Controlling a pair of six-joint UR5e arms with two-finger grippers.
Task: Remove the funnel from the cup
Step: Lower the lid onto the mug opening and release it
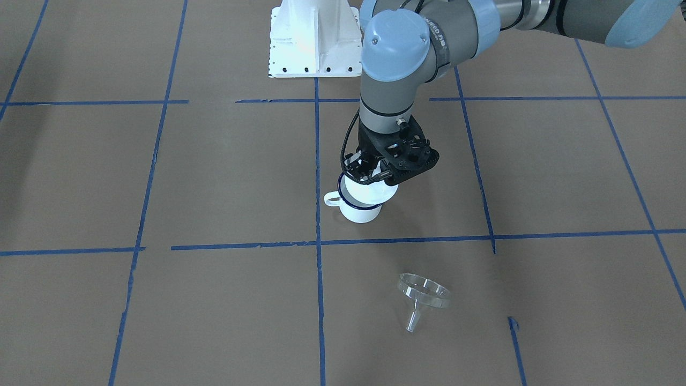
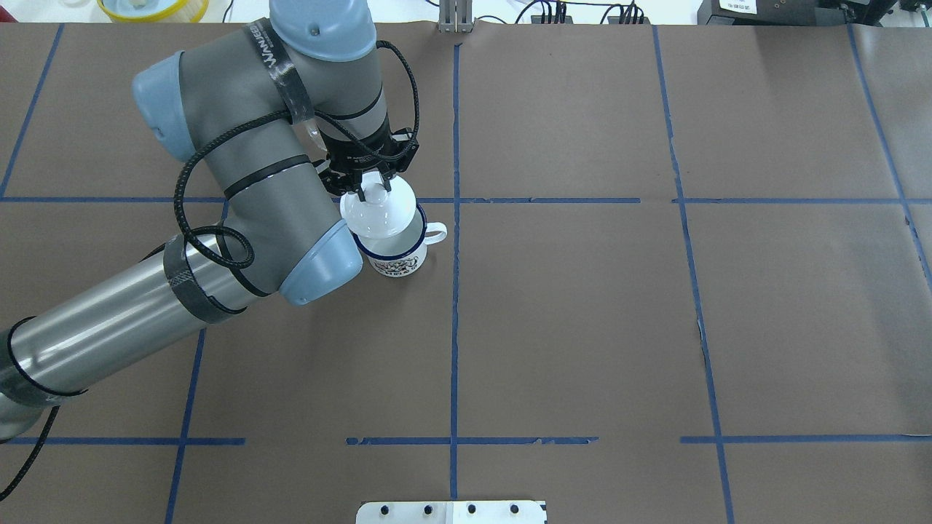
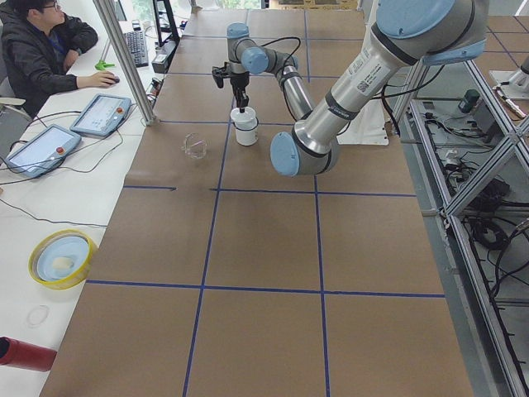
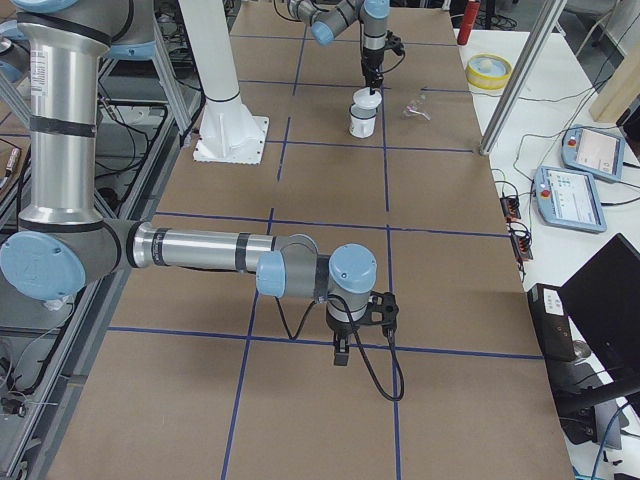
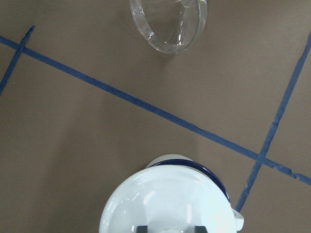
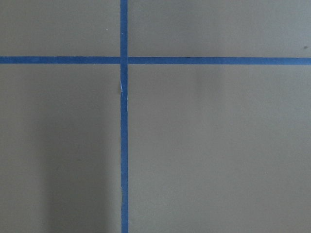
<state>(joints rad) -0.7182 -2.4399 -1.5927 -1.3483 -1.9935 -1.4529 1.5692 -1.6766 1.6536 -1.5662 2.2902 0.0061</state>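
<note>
— So, item one: the working claw. What do you have down for it?

— Left gripper (image 2: 373,191): entered as closed, fingers (image 5: 141,228) pinching the knob of a round white lid (image 2: 377,212). You can see the lid held over the mouth of the cup (image 1: 360,213); whether lid and rim touch cannot be told. Cup: white enamel, dark blue rim, upright on the table (image 1: 536,171), loop handle (image 2: 435,234) turned toward the robot's right.

— And the funnel?

— Funnel (image 1: 423,294): clear plastic, one piece, out of the cup, lying on its side on the table's brown paper. Location: well apart from the left gripper and the cup, on your side of the table. It is past the blue tape line (image 1: 407,239) that runs between them, and a little toward the robot's left. Spout points toward you, away from the white base (image 1: 313,43). The wide bowl faces back at the claw, as you can check along the top edge of the left wrist view.

— Second claw?

— Right gripper (image 4: 340,356): hangs low over the table near a tape line, far from cup and funnel. It appears only from the side camera, so you must log open or closed as cannot tell. Its wrist camera shows brown paper and tape.
</note>
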